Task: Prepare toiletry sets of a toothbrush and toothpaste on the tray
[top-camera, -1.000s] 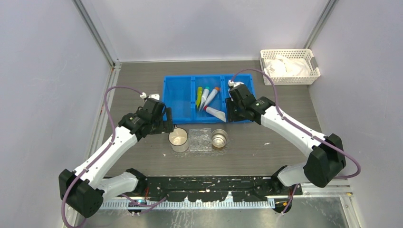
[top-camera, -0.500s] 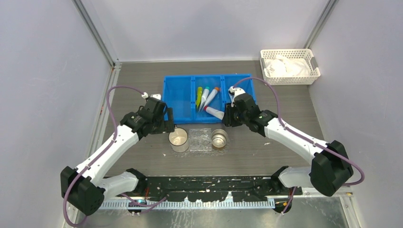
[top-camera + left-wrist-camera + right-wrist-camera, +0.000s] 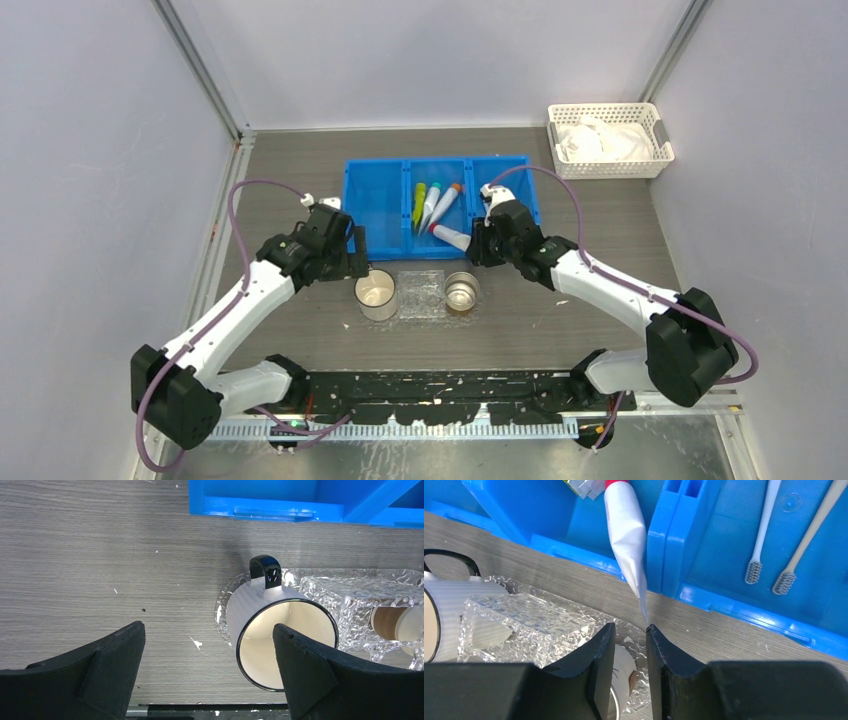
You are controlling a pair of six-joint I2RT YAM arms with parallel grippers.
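A white toothpaste tube with a red cap leans over the front wall of the blue bin, its flat tail pointing down at my right gripper. That gripper is open by a narrow gap with nothing between its fingers; the tail ends just beyond the tips. Two toothbrushes lie in the bin's right compartment. The clear moulded tray sits in front of the bin. My left gripper hangs wide open and empty beside a white mug.
Three more tubes lie in the bin's middle compartment. A second mug stands at the tray's right side. A white lattice basket sits at the back right. Grey walls close in both sides.
My right gripper has come down a little at the bin's front wall by the white tube's tail, and its jaws have narrowed. The left arm has barely shifted.
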